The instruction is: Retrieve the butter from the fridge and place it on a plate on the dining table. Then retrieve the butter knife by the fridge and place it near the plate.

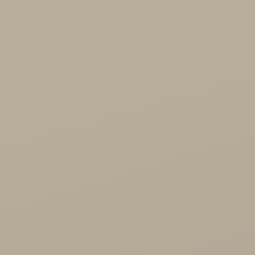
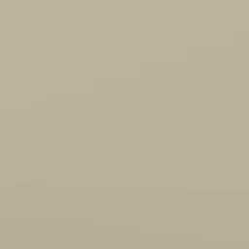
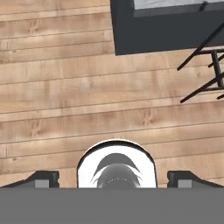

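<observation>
In the hand view my gripper (image 3: 113, 179) points down at a wooden plank floor (image 3: 57, 87). Its two dark fingertips (image 3: 43, 178) stand far apart, open, with nothing between them. At the top of that view is a corner of the dining table (image 3: 166, 30): a dark grey body with a sliver of grey-veined white marble top along the edge. The butter, the fridge, the plate and the butter knife are out of view.
Thin dark stool legs (image 3: 205, 74) slant across the floor beside the table's corner at the right of the hand view. A flat beige surface (image 1: 127, 127) faces the left base camera, and the same beige surface (image 2: 124, 124) faces the right one.
</observation>
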